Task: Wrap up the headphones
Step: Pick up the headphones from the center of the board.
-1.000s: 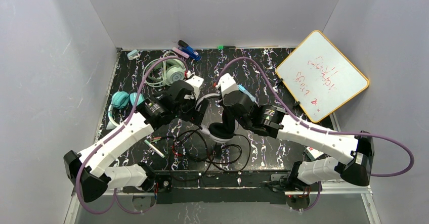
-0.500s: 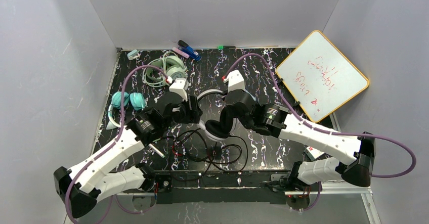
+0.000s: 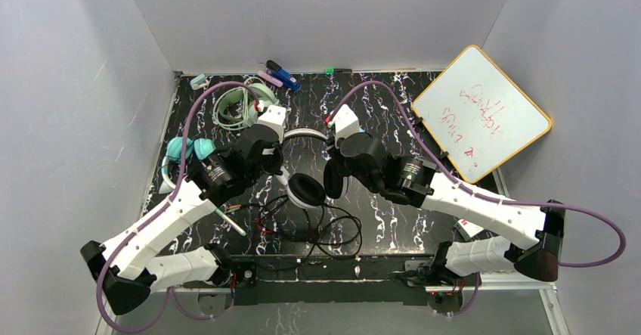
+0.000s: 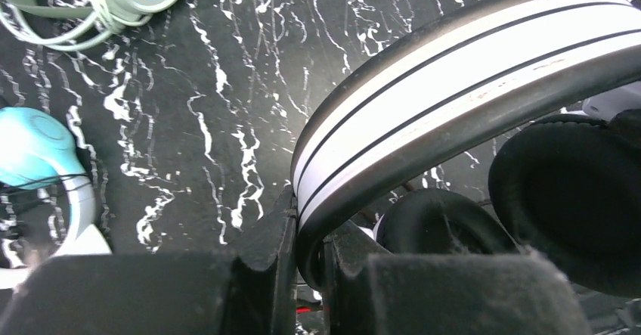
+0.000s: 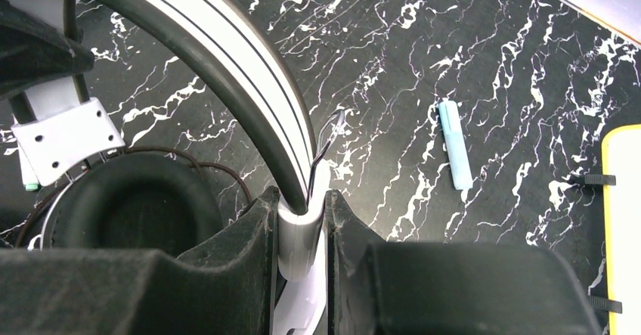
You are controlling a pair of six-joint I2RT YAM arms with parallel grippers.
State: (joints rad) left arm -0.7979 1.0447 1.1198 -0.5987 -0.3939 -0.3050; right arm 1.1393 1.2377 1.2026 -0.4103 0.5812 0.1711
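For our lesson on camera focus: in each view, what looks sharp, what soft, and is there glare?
Left wrist: left gripper soft, black-and-white headset sharp. Right wrist: right gripper soft and dark, light-blue marker crisp. Top external: even light, no glare on the whiteboard.

The black-and-white headphones (image 4: 469, 55) have a glossy plastic band — ear pads (image 4: 567, 191) matt, perhaps leatherette. The counter (image 4: 227, 63) looks smooth, marble-patterned.

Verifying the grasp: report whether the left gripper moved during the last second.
Yes. The left gripper shifted left, away from the whiteboard, and its fingers have closed on the band of the black-and-white headphones.
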